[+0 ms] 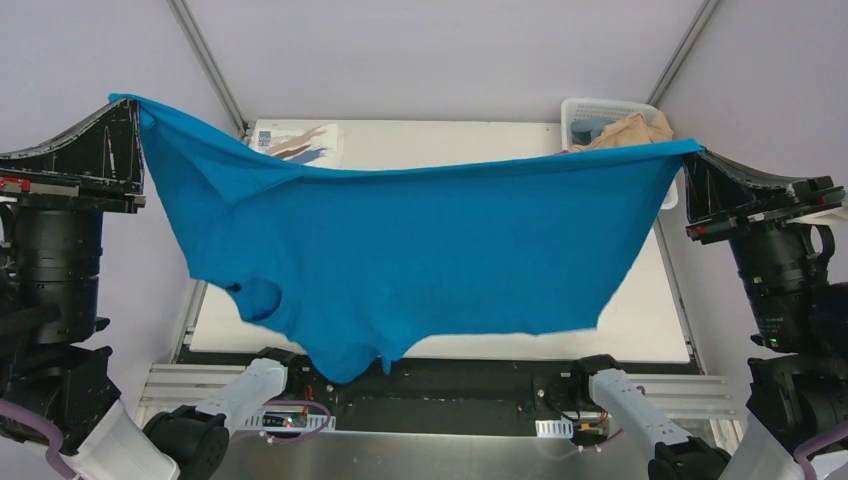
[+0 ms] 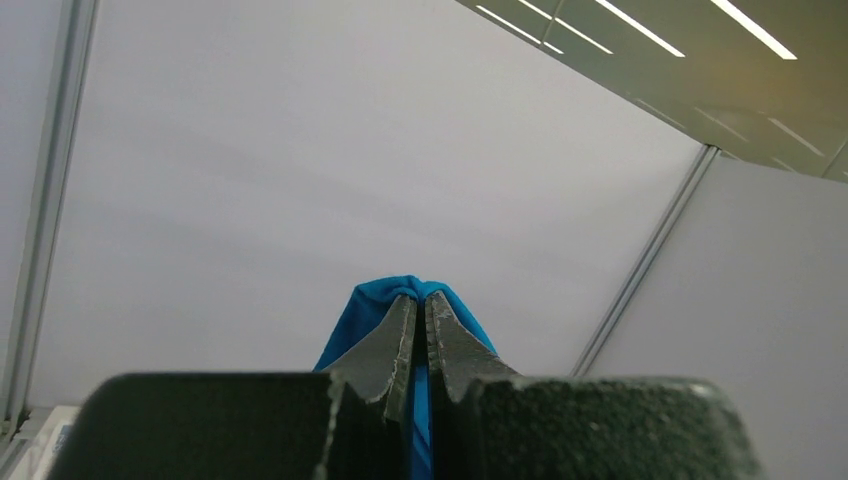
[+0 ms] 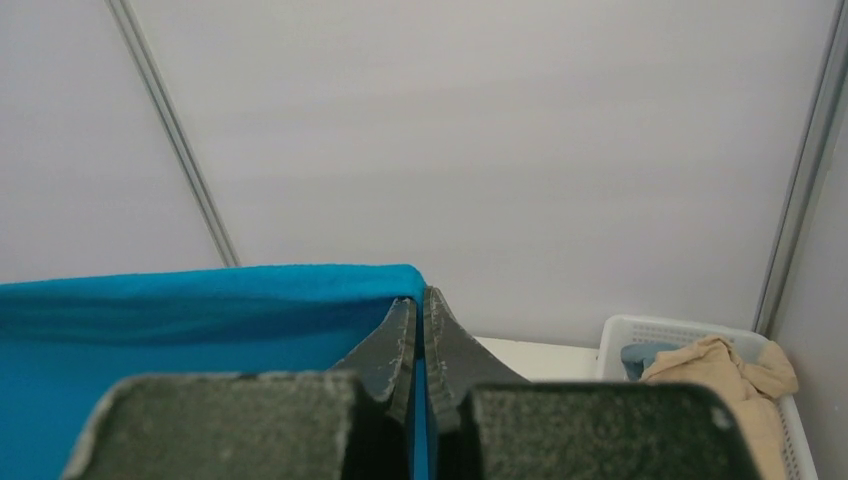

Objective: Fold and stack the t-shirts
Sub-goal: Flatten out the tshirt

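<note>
Most of table (image 1: 450, 140), basket's (image 1: 600, 106) near edge behind blue shirt (image 1: 430, 260)

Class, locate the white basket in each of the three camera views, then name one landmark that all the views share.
Top view: the white basket is at the upper right, just above the top edge of the blue shirt.
Left wrist view: not in it.
Right wrist view: lower right corner.
Shared landmark: the blue shirt, low in the middle of the left wrist view and lower left in the right wrist view.
</note>
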You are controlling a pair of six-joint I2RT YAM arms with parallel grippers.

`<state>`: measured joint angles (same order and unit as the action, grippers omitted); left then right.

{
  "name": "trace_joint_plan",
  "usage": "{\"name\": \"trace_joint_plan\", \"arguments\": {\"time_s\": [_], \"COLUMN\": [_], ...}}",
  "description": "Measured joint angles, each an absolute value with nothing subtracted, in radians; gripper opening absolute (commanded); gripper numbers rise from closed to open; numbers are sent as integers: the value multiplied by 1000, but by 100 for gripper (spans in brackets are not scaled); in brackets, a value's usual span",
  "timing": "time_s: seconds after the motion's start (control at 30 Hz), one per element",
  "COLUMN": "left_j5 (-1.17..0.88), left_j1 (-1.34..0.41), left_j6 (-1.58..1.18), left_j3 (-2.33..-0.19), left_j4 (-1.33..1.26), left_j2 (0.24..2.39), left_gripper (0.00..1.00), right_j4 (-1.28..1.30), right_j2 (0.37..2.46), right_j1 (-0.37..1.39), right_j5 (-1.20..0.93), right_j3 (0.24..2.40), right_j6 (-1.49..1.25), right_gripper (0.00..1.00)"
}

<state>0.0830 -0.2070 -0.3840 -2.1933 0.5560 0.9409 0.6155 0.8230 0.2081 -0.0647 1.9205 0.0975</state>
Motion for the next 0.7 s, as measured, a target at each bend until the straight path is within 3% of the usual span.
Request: {"name": "trace_joint_plan", "arguments": {"time_s": [0.17,0.33,0.53,0.7], "left_j5": [91,140,205,223], "left_j1": [-207,-207,-207,-207], "left_j6": [-360,-330,-293,-290], "left_j3": [-2160,-2018,-1635,-1336], "left_j4": [559,540,386,240], "left_j2": [942,949,1019,1195], "left_gripper": [0,0,0,0], "right_j4": [641,622,554,482], "right_j2": [812,771,746,834], "right_j1": [208,208,208,208], "right_j5": [-67,-47,62,149], "right_j3": [1887,1679,1278,1049], "right_j6": [89,68,9,-27], "right_gripper": [0,0,0,0]}}
